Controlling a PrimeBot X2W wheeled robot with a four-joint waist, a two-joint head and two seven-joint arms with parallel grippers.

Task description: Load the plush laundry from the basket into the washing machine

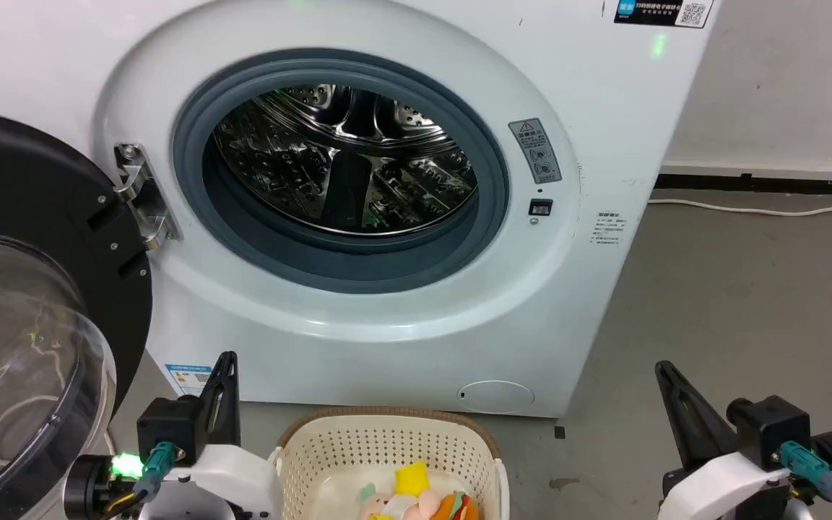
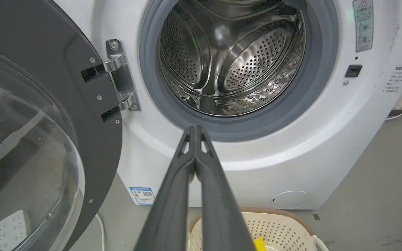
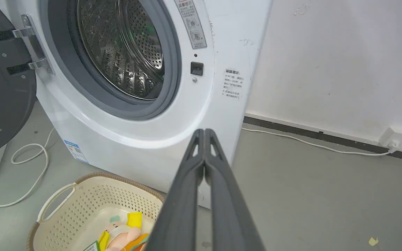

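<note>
Inside the basket lies the plush laundry.

You get the basket only in part: the head view's bottom edge cuts off its near half, and with it the lower part of the plush inside. In the left wrist view the left gripper covers much of the basket with its fingers. In the right wrist view the right gripper hides the basket's right side and most of the burger. The door runs off the left edge. The labels on the washer are too small for you to read. The near floor of the drum lies behind the gasket.
</note>
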